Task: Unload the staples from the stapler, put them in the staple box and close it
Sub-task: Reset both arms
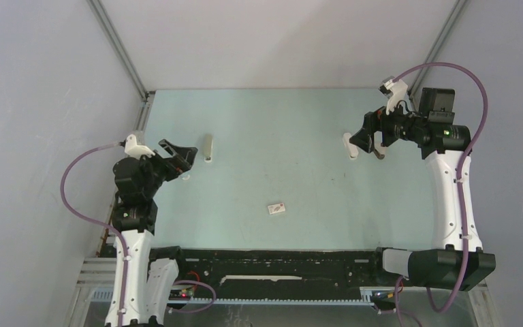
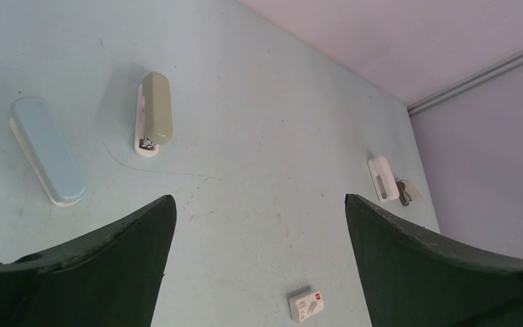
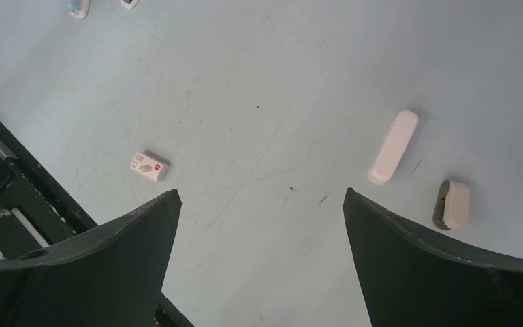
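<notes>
The stapler (image 1: pixel 349 145) is a small white oblong lying flat at the table's far right, also seen in the right wrist view (image 3: pixel 393 146) and the left wrist view (image 2: pixel 382 179). My right gripper (image 1: pixel 371 144) hovers just beside and above it, open and empty (image 3: pixel 261 191); the stapler lies beyond the right fingertip. My left gripper (image 1: pixel 184 158) is at the left side, open with nothing between its fingers (image 2: pixel 259 197). What looks like a small box of staples is in view.
A beige-grey slim stapler (image 1: pixel 208 148) (image 2: pixel 154 114) and a light-blue stapler (image 2: pixel 46 150) lie at the left. A small printed white box (image 1: pixel 276 208) (image 3: pixel 149 166) sits mid-table near the front. A small beige piece (image 3: pixel 452 204) lies beside the white stapler.
</notes>
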You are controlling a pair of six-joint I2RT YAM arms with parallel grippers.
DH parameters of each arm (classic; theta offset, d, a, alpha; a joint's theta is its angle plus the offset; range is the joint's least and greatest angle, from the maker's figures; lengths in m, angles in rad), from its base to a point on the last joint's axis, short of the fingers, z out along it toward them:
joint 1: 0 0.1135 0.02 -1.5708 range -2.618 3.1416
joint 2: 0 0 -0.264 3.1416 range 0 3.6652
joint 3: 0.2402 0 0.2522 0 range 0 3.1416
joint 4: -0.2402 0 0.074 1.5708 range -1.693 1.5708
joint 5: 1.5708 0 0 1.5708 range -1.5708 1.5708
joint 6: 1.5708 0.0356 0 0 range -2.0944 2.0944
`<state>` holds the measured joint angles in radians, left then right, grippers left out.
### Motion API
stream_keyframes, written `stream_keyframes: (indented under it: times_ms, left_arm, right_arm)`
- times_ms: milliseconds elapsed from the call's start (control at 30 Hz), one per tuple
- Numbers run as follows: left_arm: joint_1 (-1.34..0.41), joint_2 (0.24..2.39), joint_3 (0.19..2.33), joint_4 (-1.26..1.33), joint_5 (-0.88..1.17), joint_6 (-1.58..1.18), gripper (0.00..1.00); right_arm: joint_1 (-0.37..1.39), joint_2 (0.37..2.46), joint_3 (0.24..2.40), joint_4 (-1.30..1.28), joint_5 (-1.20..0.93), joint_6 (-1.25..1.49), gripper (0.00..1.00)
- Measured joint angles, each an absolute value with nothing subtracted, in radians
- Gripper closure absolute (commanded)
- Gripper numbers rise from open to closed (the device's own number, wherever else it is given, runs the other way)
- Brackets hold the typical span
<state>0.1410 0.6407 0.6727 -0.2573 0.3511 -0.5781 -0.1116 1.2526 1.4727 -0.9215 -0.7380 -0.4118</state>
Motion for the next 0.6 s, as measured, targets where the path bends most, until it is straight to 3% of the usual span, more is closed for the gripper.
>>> stream_keyframes:
  times_ms: [600]
  left_arm:
    - [0.173, 0.641, 0.673, -0.257, 0.406, -0.588, 0.0]
  right_arm:
    - [-0.122, 1.249, 1.461, -0.889, -0.771, -0.349, 0.0]
